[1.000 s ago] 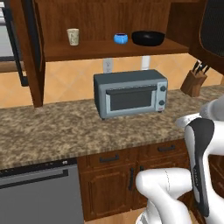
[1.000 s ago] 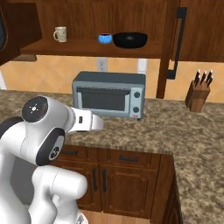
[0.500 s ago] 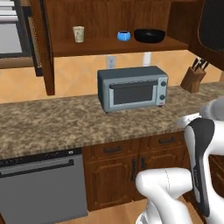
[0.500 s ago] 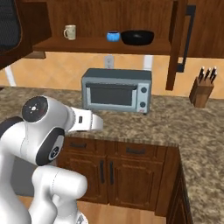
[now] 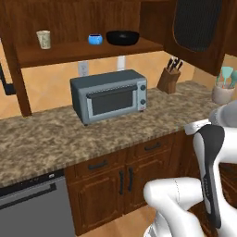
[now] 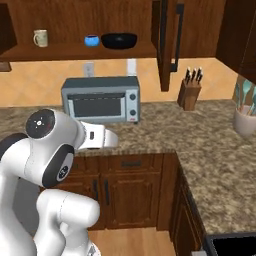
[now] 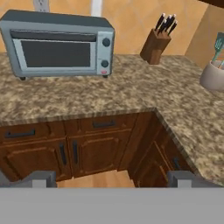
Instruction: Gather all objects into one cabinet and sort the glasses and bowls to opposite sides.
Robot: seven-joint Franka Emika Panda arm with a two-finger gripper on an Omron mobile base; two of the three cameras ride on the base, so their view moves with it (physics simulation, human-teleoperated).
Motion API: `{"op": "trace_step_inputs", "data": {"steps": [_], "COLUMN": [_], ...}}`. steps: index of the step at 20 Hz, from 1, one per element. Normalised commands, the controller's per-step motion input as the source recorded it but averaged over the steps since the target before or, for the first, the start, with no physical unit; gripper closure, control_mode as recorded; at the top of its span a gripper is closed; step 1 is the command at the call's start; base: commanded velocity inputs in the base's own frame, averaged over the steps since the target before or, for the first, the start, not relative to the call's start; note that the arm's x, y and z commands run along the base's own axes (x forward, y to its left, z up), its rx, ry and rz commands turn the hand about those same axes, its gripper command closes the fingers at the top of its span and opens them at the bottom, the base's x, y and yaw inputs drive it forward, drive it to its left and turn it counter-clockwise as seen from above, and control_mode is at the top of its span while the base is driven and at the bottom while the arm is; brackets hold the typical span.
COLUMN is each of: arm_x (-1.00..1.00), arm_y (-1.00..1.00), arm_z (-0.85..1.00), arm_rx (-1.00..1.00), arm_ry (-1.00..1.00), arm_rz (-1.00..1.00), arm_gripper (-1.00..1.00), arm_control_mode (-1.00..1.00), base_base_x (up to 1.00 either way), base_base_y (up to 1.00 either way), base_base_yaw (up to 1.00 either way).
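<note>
On the plank shelf [image 5: 88, 49] of the dark brown wall cabinet stand a cream cup [image 5: 43, 39] at the left, a small blue bowl [image 5: 95, 39] and, right beside it, a wide black bowl [image 5: 122, 37]. The same cream cup [image 6: 40, 37], blue bowl [image 6: 92, 40] and black bowl [image 6: 119, 40] appear in the right base view. The cabinet's glass-panelled door [image 5: 198, 27] hangs swung open at the right. My gripper [image 7: 111, 179] is open and holds nothing; it hangs low in front of the counter, far below the shelf.
A grey toaster oven [image 5: 109, 95] sits on the granite counter [image 5: 51, 139] under the shelf. A knife block [image 5: 168, 77] and a utensil crock [image 6: 246, 118] stand further right, where the counter turns a corner. Base cabinets and a dishwasher [image 5: 32, 210] are below.
The whole picture has shifted: the base has driven, bringing the counter corner and the crock into view. The cup and bowls stay in place on the shelf.
</note>
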Motion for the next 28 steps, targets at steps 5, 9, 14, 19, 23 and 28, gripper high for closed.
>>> {"op": "trace_step_inputs", "data": {"steps": [5,9,14,19,23,28], "arm_x": [0.00,0.00,0.00,0.00,0.00,0.00], "arm_y": [0.00,0.00,0.00,0.00,0.00,0.00], "arm_z": [0.00,0.00,0.00,0.00,0.00,0.00], "arm_rx": [0.00,0.00,0.00,0.00,0.00,0.00], "arm_ry": [0.00,0.00,0.00,0.00,0.00,0.00], "arm_rz": [0.00,0.00,0.00,0.00,0.00,0.00], "arm_gripper": [-1.00,-1.00,-1.00,-1.00,-1.00,-1.00], "arm_control_mode": [1.00,1.00,1.00,1.00,1.00,1.00], "base_base_x": [-0.27,-0.30,-0.34,-0.36,-0.36,-0.38], "base_base_y": [0.11,0.03,0.00,0.00,0.00,0.00], "base_base_yaw": [-0.42,-0.48,-0.54,-0.58,-0.62,-0.67]}}
